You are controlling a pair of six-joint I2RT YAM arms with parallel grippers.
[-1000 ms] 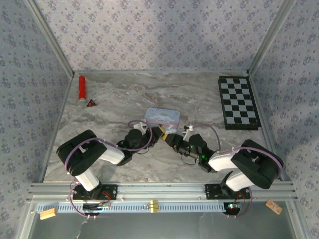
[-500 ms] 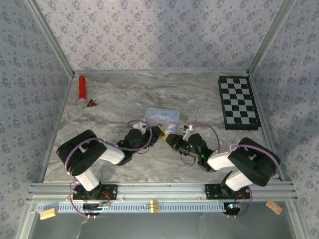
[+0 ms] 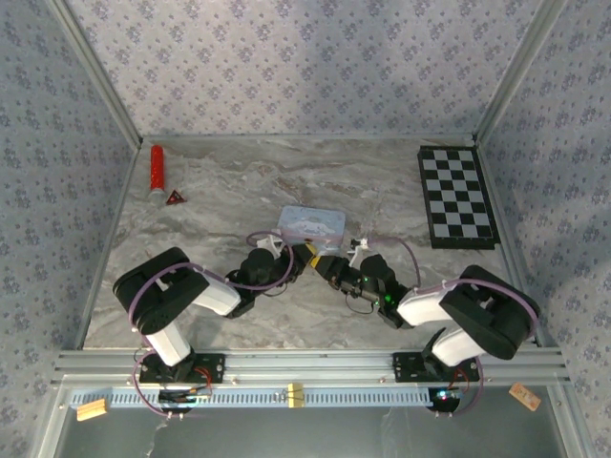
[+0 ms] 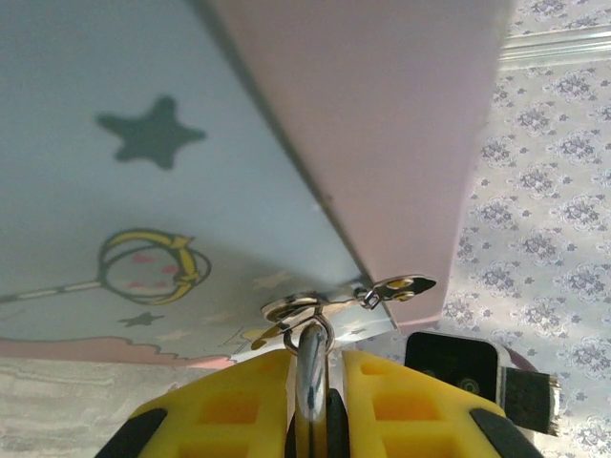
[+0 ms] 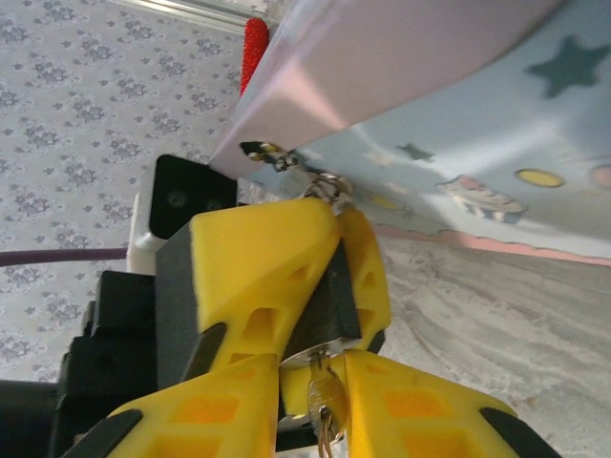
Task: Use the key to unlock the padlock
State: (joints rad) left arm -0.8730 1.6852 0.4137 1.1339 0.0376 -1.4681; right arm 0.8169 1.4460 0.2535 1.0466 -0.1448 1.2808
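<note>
At the tin [image 5: 449, 86], left claw [image 4: 313, 386] clamps blocky padlock [image 5: 323, 296]; right claw [image 5: 320, 415] flanks thin key [image 5: 327, 399], grip unclear.

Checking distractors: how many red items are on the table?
2. A red tube lies by the far-left edge, and a small red triangle sits just beside its near end. Others may be hidden.

Tool fingers [image 5: 258, 258] are matt yellow plastic, padlock shackle [image 4: 310, 367] glossy metal, key [image 5: 325, 401] brassy metal, tin [image 4: 143, 239] smooth and painted.
</note>
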